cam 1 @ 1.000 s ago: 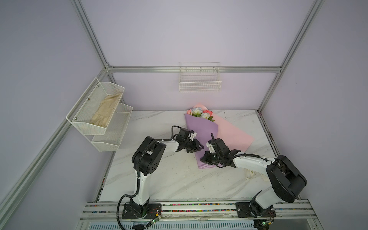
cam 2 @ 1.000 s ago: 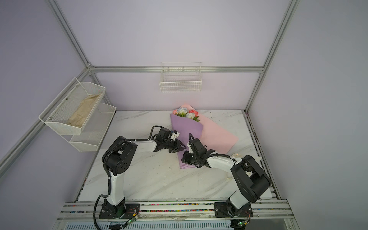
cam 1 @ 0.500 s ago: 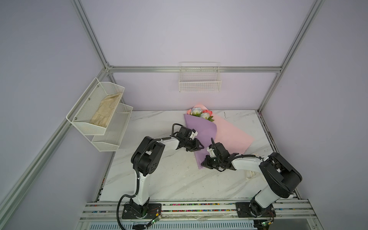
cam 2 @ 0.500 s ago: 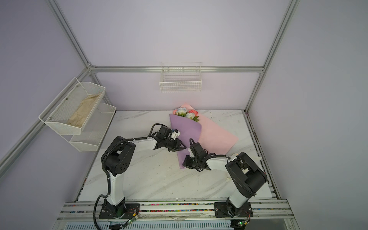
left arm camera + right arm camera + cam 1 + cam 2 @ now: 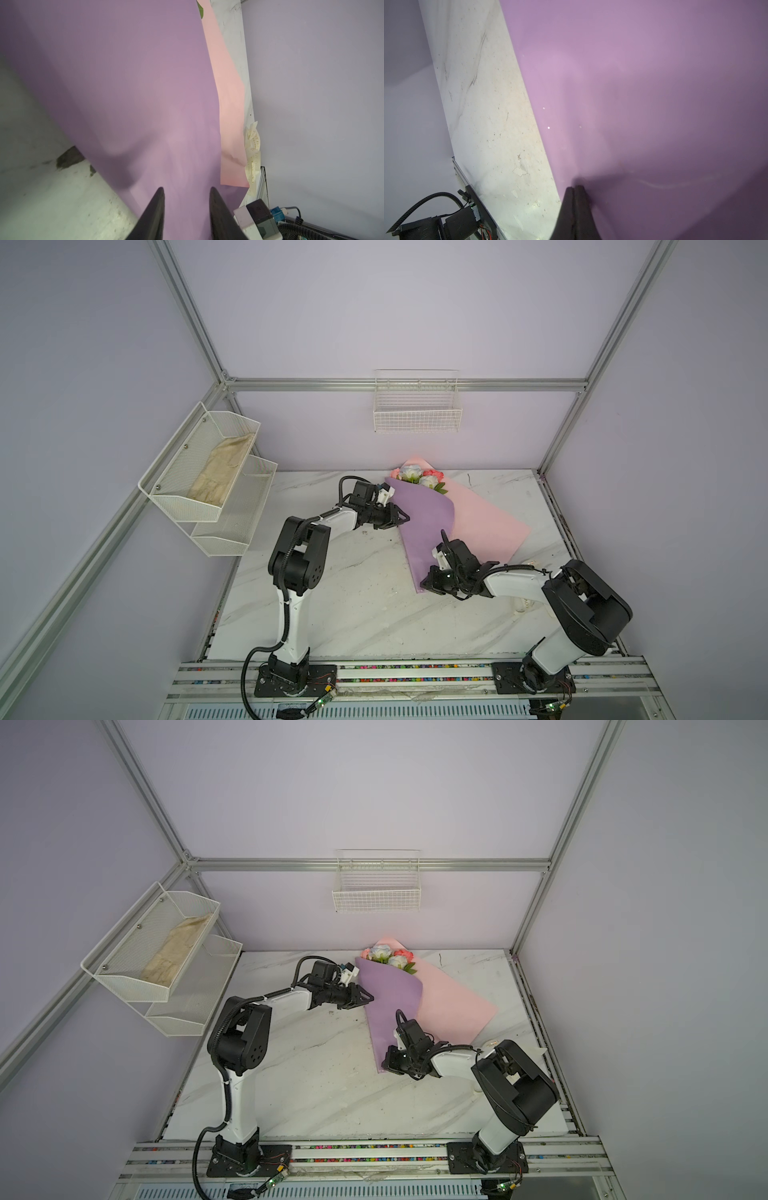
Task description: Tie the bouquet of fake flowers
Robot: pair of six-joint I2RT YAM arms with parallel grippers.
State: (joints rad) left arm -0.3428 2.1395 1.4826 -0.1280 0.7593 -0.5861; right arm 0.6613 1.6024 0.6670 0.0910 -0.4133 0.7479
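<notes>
The bouquet of fake flowers [image 5: 417,477] [image 5: 390,959] lies at the back of the marble table, with rose heads and leaves poking out of the far end of its wrap. The lilac outer fold [image 5: 419,526] [image 5: 145,83] [image 5: 654,83] covers the stems, and the pink inner side [image 5: 486,522] [image 5: 226,93] spreads flat to the right. My left gripper [image 5: 405,517] [image 5: 370,997] [image 5: 186,192] is open at the lilac fold's left edge, with only paper showing between its fingers. My right gripper [image 5: 424,583] [image 5: 385,1063] [image 5: 574,187] is shut, its tip on the lilac fold's near end.
A cream ribbon with printed letters [image 5: 253,149] [image 5: 493,1043] lies crumpled by the pink paper's near right corner. A white mesh shelf [image 5: 208,485] holding a beige cloth hangs on the left wall. A wire basket [image 5: 417,410] hangs on the back wall.
My right gripper has slid down the lilac fold toward its near end, still shut. The left gripper has moved up and further back along the fold's left edge, its jaws a little wider.
</notes>
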